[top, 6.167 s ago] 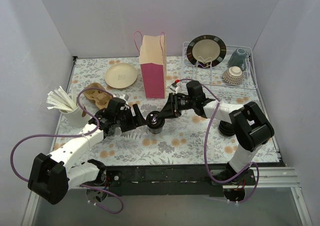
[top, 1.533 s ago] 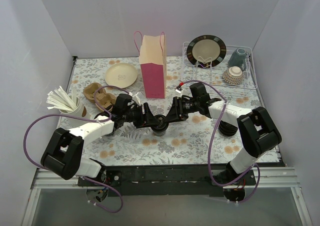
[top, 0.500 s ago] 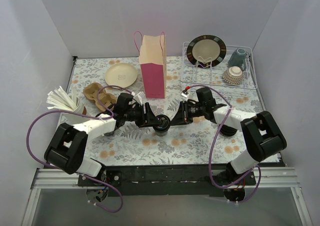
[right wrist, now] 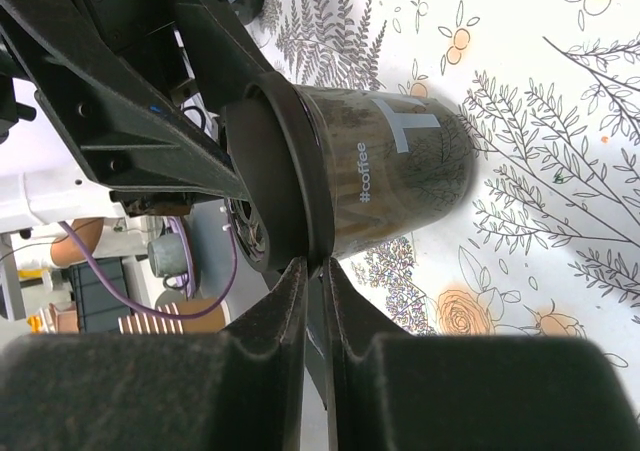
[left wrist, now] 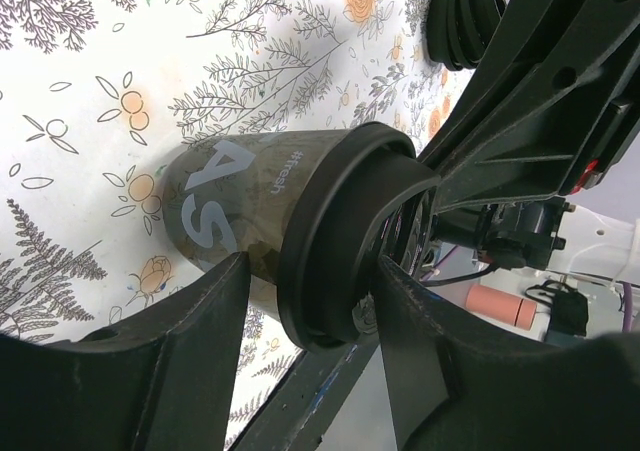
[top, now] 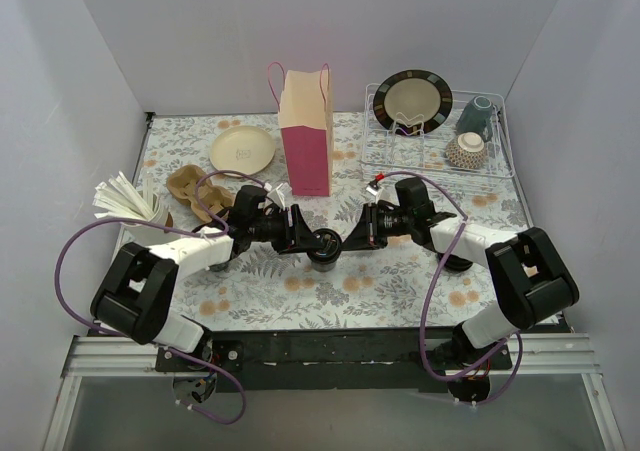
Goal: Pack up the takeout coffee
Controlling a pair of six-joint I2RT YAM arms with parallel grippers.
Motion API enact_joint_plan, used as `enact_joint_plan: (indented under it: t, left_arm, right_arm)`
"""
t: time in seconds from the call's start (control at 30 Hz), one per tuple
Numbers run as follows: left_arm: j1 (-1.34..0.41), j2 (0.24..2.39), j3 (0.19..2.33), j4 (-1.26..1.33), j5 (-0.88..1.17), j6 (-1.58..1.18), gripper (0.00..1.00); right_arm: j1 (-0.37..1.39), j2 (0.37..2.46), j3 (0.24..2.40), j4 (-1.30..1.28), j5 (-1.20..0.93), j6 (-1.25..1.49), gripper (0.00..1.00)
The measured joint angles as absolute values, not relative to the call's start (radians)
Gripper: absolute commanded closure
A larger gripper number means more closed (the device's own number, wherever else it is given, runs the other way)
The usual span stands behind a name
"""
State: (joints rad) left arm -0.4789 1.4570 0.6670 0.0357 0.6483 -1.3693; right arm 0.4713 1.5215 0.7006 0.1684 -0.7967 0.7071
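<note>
The takeout coffee [top: 323, 247], a small black cup with a round black lid [left wrist: 340, 241], stands on the floral cloth between my two grippers. My left gripper [top: 306, 239] reaches it from the left. In the left wrist view its fingers [left wrist: 200, 351] bracket the cup [left wrist: 225, 211] and lid, touching both. My right gripper [top: 345, 239] comes from the right. In the right wrist view the right gripper [right wrist: 315, 266] has its fingers nearly together, pinching the lid's rim beside the printed cup [right wrist: 400, 171]. The pink and tan paper bag [top: 307, 136] stands upright behind.
A cream plate [top: 242, 151], a cardboard cup carrier [top: 195, 189] and a cup of white sticks [top: 130, 206] are on the left. A wire dish rack [top: 505, 166] with a bowl and cups stands back right. A low stack of black lids [left wrist: 465, 16] sits under my right arm.
My right gripper's fingers have closed in onto the lid's rim. The left gripper has closed on the cup. Cup and both arms have shifted slightly to the right.
</note>
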Motion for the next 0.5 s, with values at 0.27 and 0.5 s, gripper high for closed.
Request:
enact_joint_plan:
  t: [0.27, 0.5]
  left_arm:
    - [-0.477, 1.492, 0.696, 0.035, 0.670, -1.352, 0.52]
    - [-0.477, 1.549, 0.751, 0.014, 0.718, -1.267, 0.51]
  right_arm:
    - [0.472, 1.518, 0.775, 0.037, -0.755, 0.662, 0.72]
    - [0.437, 1.518, 0.936, -0.111, -0.709, 0.565, 0.70]
